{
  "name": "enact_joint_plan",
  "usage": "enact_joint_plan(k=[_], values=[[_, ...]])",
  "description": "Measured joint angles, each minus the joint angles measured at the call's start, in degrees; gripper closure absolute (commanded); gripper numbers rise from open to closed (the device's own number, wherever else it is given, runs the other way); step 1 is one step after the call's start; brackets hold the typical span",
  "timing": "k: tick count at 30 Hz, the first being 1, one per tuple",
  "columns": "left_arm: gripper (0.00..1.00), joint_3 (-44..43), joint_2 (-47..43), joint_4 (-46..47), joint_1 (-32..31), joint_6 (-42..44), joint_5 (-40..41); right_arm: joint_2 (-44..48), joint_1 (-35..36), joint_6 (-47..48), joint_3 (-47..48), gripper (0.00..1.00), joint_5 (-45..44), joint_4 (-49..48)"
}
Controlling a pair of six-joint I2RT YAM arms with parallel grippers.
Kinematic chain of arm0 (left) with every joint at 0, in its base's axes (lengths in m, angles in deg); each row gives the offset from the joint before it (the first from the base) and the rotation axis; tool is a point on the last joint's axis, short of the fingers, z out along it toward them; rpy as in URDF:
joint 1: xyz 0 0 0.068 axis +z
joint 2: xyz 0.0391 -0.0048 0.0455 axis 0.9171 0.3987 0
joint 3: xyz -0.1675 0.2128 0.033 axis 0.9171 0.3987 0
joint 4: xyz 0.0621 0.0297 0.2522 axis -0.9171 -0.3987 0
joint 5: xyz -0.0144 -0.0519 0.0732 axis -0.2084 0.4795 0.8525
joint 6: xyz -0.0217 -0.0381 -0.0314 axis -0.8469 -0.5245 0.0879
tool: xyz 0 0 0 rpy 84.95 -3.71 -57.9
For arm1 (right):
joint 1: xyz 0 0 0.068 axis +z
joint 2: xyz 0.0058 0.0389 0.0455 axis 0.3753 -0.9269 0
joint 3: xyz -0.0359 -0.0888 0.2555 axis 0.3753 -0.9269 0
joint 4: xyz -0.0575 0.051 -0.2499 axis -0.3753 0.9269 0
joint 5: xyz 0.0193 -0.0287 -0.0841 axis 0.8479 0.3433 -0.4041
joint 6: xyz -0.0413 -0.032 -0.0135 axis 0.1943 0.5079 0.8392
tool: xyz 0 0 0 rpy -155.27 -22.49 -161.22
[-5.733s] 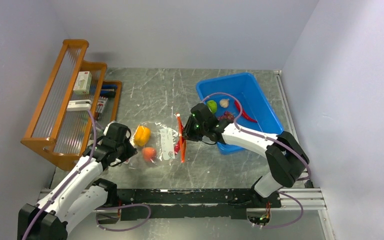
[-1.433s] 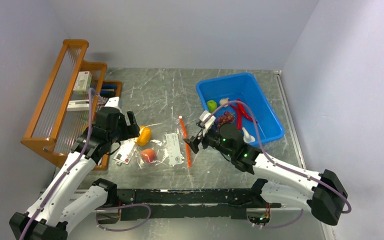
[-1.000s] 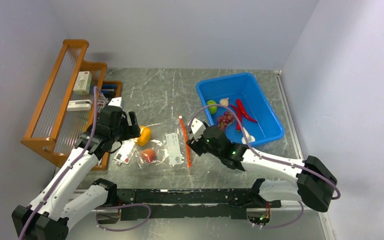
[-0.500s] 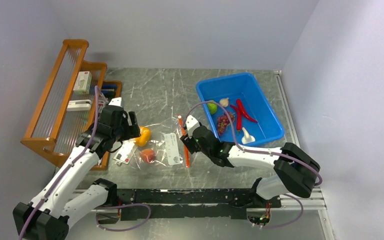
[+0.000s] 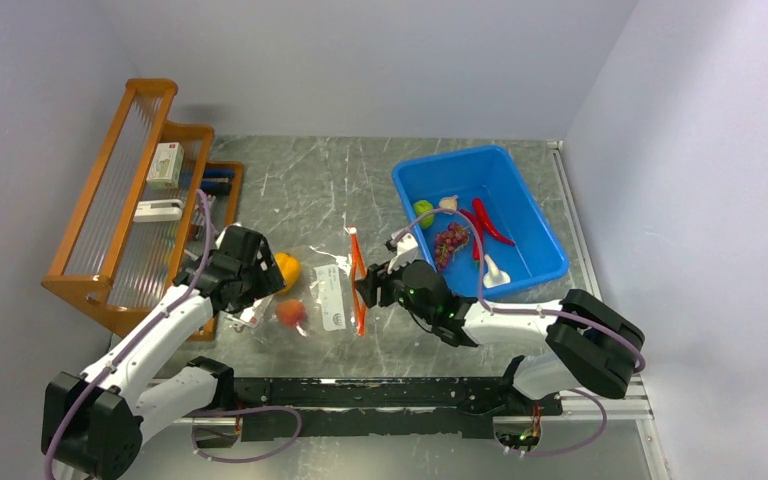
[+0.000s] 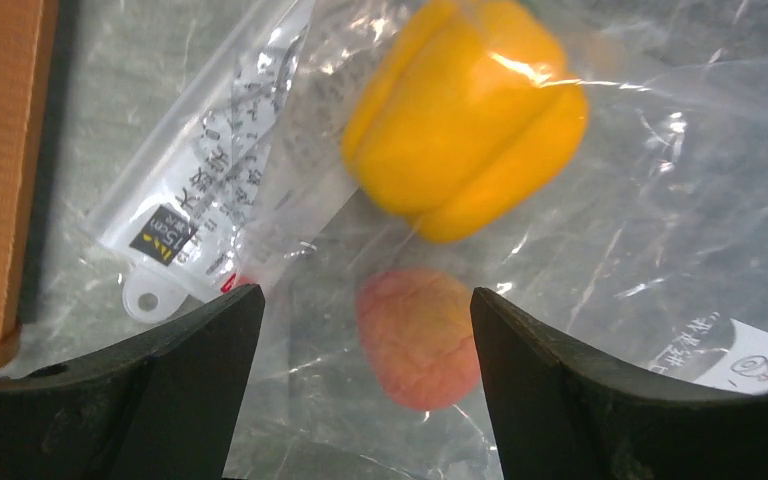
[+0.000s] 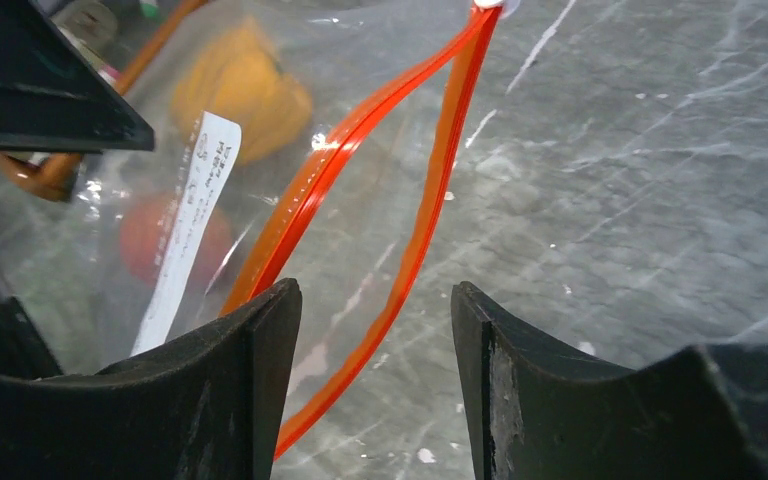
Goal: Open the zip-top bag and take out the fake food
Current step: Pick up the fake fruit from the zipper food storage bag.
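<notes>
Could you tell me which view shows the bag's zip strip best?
Right wrist: the zip strip is close, its halves parted. Top view shows a thin orange line; left wrist shows none clearly.

bell pepper [image 7: 242, 92] blurred, peach [image 7: 145, 240] hazy, partly behind label [image 7: 188, 225]

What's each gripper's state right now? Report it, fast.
Left gripper: open, jaws wide above the zip-top bag, holding nothing.
Right gripper: open, jaws straddling the bag's zip strip, not clamped.
</notes>
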Motion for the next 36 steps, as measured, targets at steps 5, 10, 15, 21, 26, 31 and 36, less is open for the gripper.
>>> enact_joint_plan(k=[5,10,15,21,26,31,36], values=[[0.11,1.2,-3.0,-1.4,0.0,-4.2,0.6,0.2,0.0,-4.9,-3.1,0.38,2.9,-6.3],[0.12,1.7,-7.6,-2.2,0.0,-8.7,2.6,0.2,0.0,-7.1,-3.6,0.39,7.4,-10.2],[0.12,3.4,-10.6,-4.2,0.0,-12.9,4.7,0.2,0.0,-8.5,-5.1,0.44,10.7,-16.0],[0.10,4.3,-12.6,-5.4,0.0,-16.4,7.4,-2.0,0.0,-8.5,-4.2,0.46,16.1,-18.5],[0.14,6.4,-10.3,-4.8,0.0,-16.9,6.2,-8.0,0.0,-10.1,-2.8,0.49,18.9,-20.0],[0.29,8.8,-7.5,-3.8,0.0,-17.9,3.3,-15.5,0.0,-14.6,-1.2,0.50,21.0,-21.8],[0.54,12.3,-10.8,-1.1,0.0,-19.7,0.9,-21.1,0.0,-20.2,0.7,0.50,23.3,-25.1]])
